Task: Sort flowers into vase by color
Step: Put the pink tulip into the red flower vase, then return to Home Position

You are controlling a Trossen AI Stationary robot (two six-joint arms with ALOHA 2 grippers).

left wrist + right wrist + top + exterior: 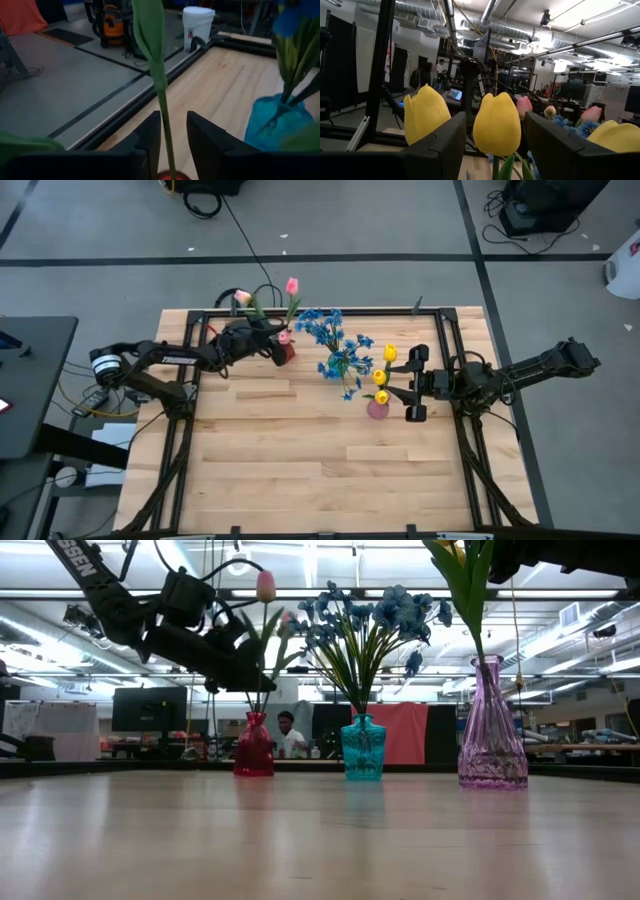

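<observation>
Pink tulips are standing in the red glass vase; the left gripper, fingers parted around one green stem, has let go of it. The right gripper is waiting part open beside yellow tulips.

— What lies around my wooden surface?

— Grey floor crossed by dark tape lines, with black cables trailing beyond the surface's far edge. A black desk stands just beside its left edge.

— And farther off?

— Behind the surface, strip lights and silver ducts run along an open ceiling. An orange-red panel stands there, a dark monitor to its left, and a person sits between them. A white bin rests on the floor by the surface's frame.
</observation>
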